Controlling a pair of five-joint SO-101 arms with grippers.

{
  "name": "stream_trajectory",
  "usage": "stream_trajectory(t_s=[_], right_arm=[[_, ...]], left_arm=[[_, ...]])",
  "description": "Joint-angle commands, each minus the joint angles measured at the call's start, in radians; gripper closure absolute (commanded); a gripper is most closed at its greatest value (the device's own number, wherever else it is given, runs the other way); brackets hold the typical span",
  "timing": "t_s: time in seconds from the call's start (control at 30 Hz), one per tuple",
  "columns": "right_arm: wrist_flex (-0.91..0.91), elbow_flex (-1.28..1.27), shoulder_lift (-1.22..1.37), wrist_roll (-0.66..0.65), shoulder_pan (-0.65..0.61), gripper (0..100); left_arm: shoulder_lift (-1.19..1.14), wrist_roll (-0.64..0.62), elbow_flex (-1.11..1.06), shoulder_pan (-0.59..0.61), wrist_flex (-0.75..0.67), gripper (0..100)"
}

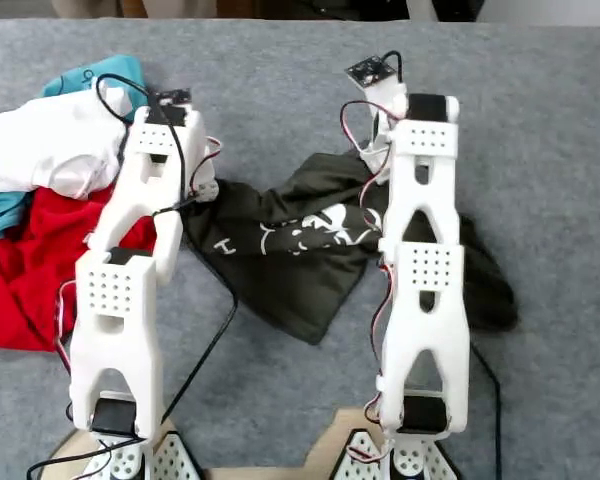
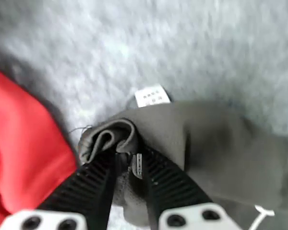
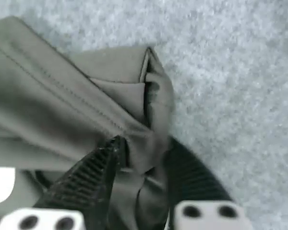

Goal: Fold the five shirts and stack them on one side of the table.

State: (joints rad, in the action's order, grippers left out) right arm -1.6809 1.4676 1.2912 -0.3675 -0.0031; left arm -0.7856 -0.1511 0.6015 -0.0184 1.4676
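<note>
The left gripper (image 2: 129, 160) is pinching and the right gripper (image 3: 143, 155) is closing on a bunched edge of the dark shirt (image 1: 280, 255), which is calling for an even outward pull to flatten it.

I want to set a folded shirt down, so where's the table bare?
Widest bare patch: the grey table beyond the right arm, out to the right edge. Also the far strip beyond the dark shirt. Crowded: the left side, where white shirt, teal shirt and red shirt pile up, and the middle under the dark shirt.
</note>
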Motion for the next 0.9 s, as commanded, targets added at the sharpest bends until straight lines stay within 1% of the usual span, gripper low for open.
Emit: stream_trajectory(t_s=[0.0,0.13,0.27,0.5,0.63,0.73,0.87], right_arm=[[-0.017,0.122,0.018,0.014,-0.002,94.9],[-0.046,0.203,-0.007,0.048,0.018,96.6],[-0.051,0.193,-0.081,0.055,0.047,99.2],[-0.044,0.194,-0.194,0.058,0.107,99.3],[-0.032,0.186,-0.209,0.054,0.183,99.3],[-0.005,0.182,-0.189,0.051,0.274,99.3],[0.011,0.182,-0.128,-0.058,0.354,99.1]], left_arm=[[0.004,0.002,-0.031,0.043,-0.08,98],[0.007,0.0,-0.038,0.041,-0.094,98],[0.012,0.0,-0.038,0.041,-0.094,98],[0.013,0.0,-0.038,0.04,-0.094,98],[0.013,0.0,-0.038,0.043,-0.094,98],[0.013,0.0,-0.04,0.048,-0.094,98],[0.013,0.006,-0.04,0.048,-0.094,98]])
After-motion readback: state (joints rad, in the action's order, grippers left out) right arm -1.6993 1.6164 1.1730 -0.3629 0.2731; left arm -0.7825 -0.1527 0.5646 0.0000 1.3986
